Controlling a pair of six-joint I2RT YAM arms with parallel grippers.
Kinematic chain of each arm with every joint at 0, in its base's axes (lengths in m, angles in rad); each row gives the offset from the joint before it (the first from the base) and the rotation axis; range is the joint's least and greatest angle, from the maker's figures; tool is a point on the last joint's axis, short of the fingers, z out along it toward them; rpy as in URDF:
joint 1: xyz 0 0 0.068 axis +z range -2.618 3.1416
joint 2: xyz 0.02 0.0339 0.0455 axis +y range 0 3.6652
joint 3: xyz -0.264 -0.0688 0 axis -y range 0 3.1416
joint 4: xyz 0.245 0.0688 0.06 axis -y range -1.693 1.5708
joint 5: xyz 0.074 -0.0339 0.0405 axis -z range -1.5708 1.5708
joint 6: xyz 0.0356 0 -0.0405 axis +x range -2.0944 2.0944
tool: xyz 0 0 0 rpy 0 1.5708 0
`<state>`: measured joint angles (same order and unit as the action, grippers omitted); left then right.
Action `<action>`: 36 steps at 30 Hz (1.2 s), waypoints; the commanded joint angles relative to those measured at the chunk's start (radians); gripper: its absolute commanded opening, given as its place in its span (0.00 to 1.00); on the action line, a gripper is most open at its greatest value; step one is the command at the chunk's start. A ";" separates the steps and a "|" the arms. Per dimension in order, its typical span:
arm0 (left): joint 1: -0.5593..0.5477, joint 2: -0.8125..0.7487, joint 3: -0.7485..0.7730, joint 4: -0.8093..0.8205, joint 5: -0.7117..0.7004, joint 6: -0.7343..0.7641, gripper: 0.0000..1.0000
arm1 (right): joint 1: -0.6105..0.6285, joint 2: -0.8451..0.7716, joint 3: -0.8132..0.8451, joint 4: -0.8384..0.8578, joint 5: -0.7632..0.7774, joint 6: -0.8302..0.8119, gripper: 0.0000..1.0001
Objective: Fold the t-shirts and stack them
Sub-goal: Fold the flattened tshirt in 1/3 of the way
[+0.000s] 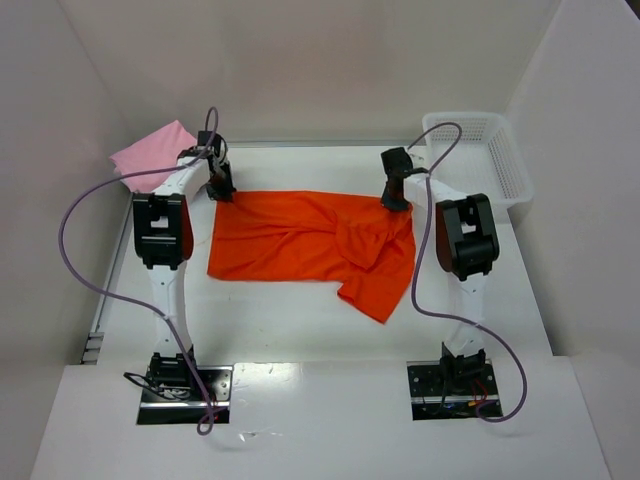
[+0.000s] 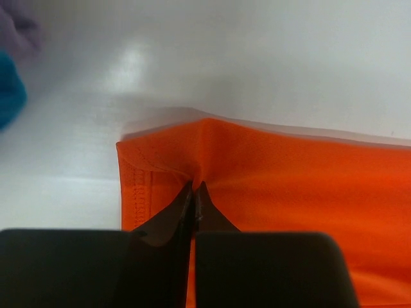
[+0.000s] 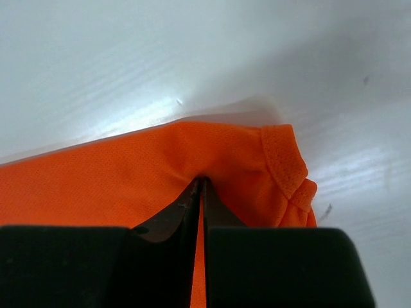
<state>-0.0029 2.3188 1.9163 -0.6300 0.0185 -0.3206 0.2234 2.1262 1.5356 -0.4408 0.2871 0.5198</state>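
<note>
A bright orange t-shirt [image 1: 300, 245] lies spread across the middle of the table, bunched and folded over at its right side. My left gripper [image 1: 222, 193] is shut on its far left corner, pinching a small ridge of the orange t-shirt [image 2: 289, 192] beside the stitched hem, as the left wrist view shows at the left gripper [image 2: 194, 186]. My right gripper [image 1: 395, 200] is shut on the far right edge of the orange t-shirt [image 3: 115, 186] close to a ribbed hem; the right wrist view shows this at the right gripper [image 3: 201, 181]. A light pink t-shirt [image 1: 152, 150] lies at the far left corner. A blue t-shirt [image 2: 9, 90] shows as a blur at the left.
A white mesh basket [image 1: 513, 170] stands at the far right corner, behind the right arm. White walls close in the table on the left, back and right. Purple cables loop off both arms.
</note>
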 commanded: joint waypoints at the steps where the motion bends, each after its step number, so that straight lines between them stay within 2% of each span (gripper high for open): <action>1: 0.000 0.068 0.117 -0.050 -0.028 -0.014 0.02 | -0.013 0.092 0.125 -0.047 -0.006 -0.043 0.09; 6: 0.000 0.117 0.251 -0.089 -0.080 -0.005 0.02 | -0.036 0.161 0.265 -0.058 -0.006 -0.083 0.10; 12: 0.000 0.186 0.432 -0.134 -0.100 -0.005 0.07 | -0.068 0.215 0.414 -0.058 -0.006 -0.128 0.11; 16: 0.009 0.157 0.460 -0.134 -0.052 0.018 0.21 | -0.068 0.175 0.423 -0.046 -0.028 -0.139 0.16; 17: 0.009 0.142 0.460 -0.134 -0.052 0.018 0.34 | -0.068 0.155 0.410 -0.027 -0.037 -0.139 0.18; 19: -0.002 0.087 0.437 -0.134 -0.052 0.029 0.47 | -0.068 0.066 0.335 0.010 -0.069 -0.139 0.32; 20: -0.002 0.065 0.422 -0.134 -0.052 0.043 0.55 | -0.068 0.032 0.305 0.028 -0.078 -0.148 0.37; 21: -0.012 0.044 0.402 -0.123 -0.052 0.052 0.75 | -0.068 -0.003 0.247 0.060 -0.088 -0.149 0.49; 22: -0.012 -0.005 0.354 -0.114 -0.061 0.052 0.79 | -0.068 -0.079 0.216 0.074 -0.100 -0.149 0.55; 25: -0.012 -0.122 0.248 -0.088 -0.095 0.052 0.87 | -0.068 -0.193 0.100 0.094 -0.124 -0.139 0.71; 26: -0.012 -0.154 0.160 -0.070 -0.104 0.052 0.90 | -0.068 -0.268 0.069 0.094 -0.143 -0.139 0.73; 30: -0.012 -0.330 -0.023 -0.039 -0.100 0.009 0.95 | -0.068 -0.440 -0.130 0.060 -0.184 -0.083 0.78; 31: -0.012 -0.392 -0.118 -0.039 -0.083 0.009 0.95 | -0.068 -0.471 -0.170 0.047 -0.184 -0.067 0.78; 34: -0.012 -0.478 -0.258 -0.007 -0.002 -0.032 0.96 | -0.068 -0.595 -0.325 0.025 -0.212 -0.009 0.87; 36: -0.012 -0.489 -0.356 0.003 0.064 -0.032 0.96 | -0.043 -0.656 -0.402 -0.019 -0.233 0.035 0.88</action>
<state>-0.0128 1.8359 1.6653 -0.6498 -0.0116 -0.3210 0.1562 1.5108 1.2377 -0.4034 0.0994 0.4793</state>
